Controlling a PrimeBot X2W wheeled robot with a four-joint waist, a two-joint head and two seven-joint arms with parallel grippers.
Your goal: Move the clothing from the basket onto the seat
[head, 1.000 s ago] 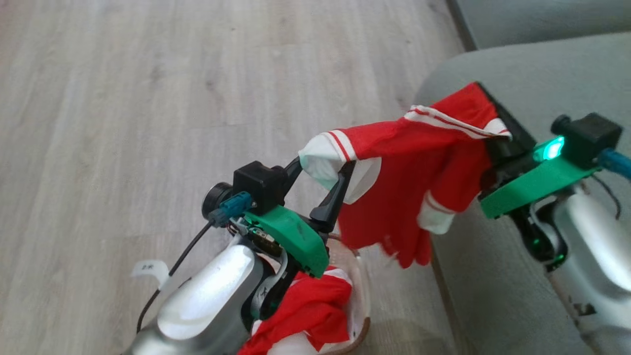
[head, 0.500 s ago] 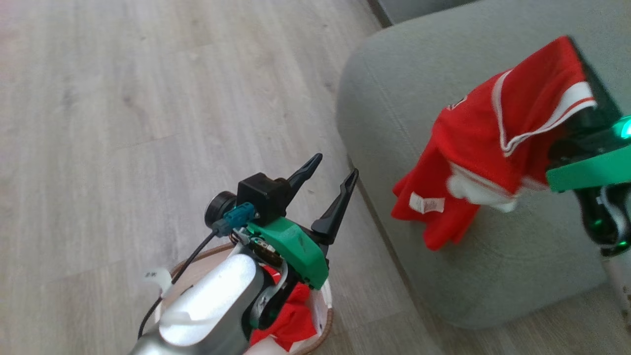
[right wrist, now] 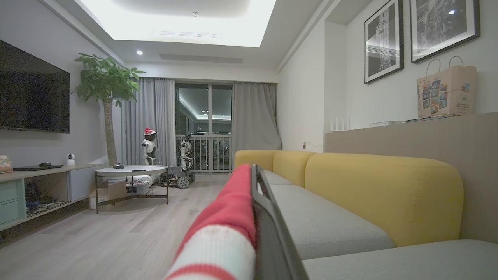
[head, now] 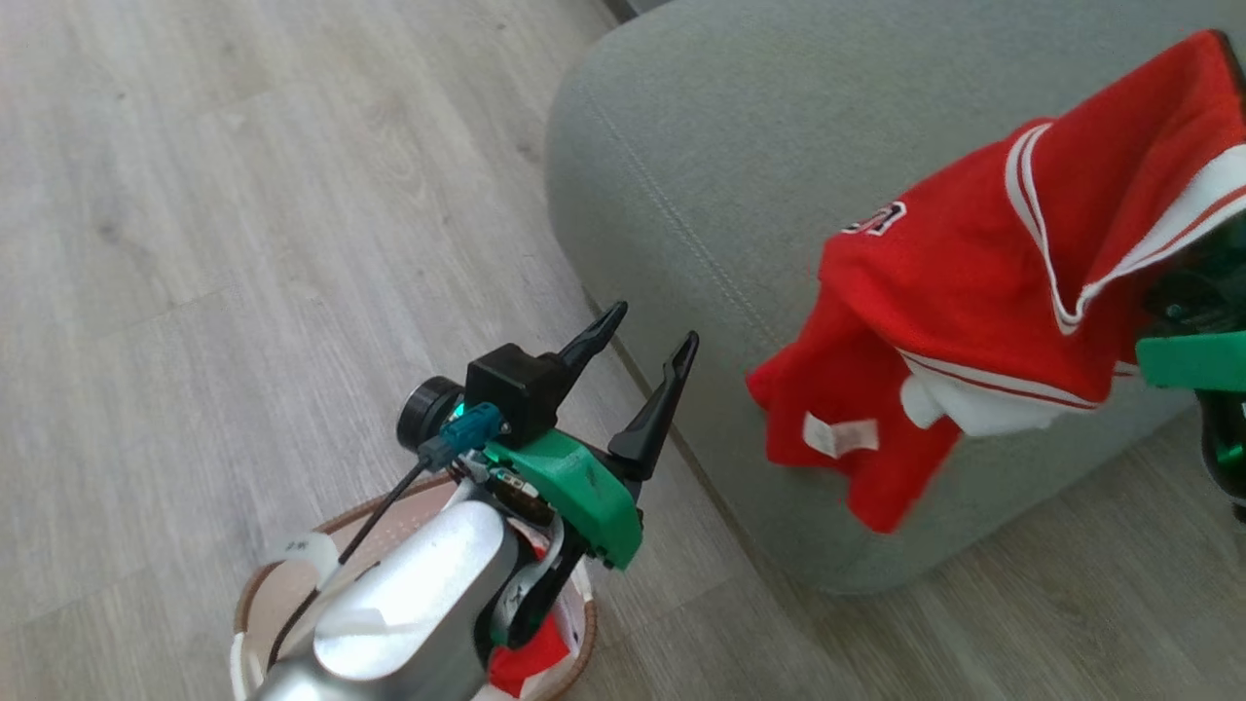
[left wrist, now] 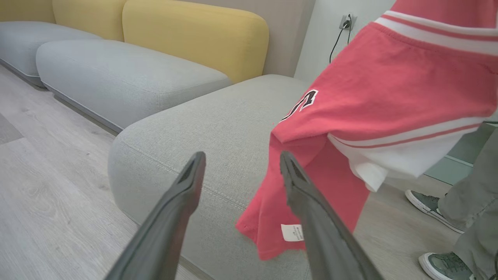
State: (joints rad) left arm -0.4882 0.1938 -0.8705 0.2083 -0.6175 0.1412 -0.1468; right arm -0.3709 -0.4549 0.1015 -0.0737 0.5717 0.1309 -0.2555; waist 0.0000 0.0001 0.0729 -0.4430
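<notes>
A red garment of the clothing (head: 973,312) with white stripes hangs from my right gripper (right wrist: 252,175), which is shut on it. It dangles over the front corner of the grey seat (head: 720,166), its lower hem close to the cushion. My left gripper (head: 650,331) is open and holds nothing. It hovers above the basket (head: 255,584), left of the seat's edge. More red clothing (head: 521,662) lies in the basket, mostly hidden by my left forearm. In the left wrist view the hanging garment (left wrist: 389,89) is just right of the open fingers (left wrist: 186,186).
Wood floor (head: 243,243) lies left of the seat. Further grey cushions (left wrist: 116,74) with yellow backs (left wrist: 194,35) run behind it. A person's shoes (left wrist: 428,202) and trouser leg (left wrist: 474,202) are beside the seat's far side. A round coffee table (right wrist: 130,171) stands across the room.
The garment's white sleeve has come off my left fingers. My right arm has carried the garment from beside the seat to over it. The head camera has swung towards the seat.
</notes>
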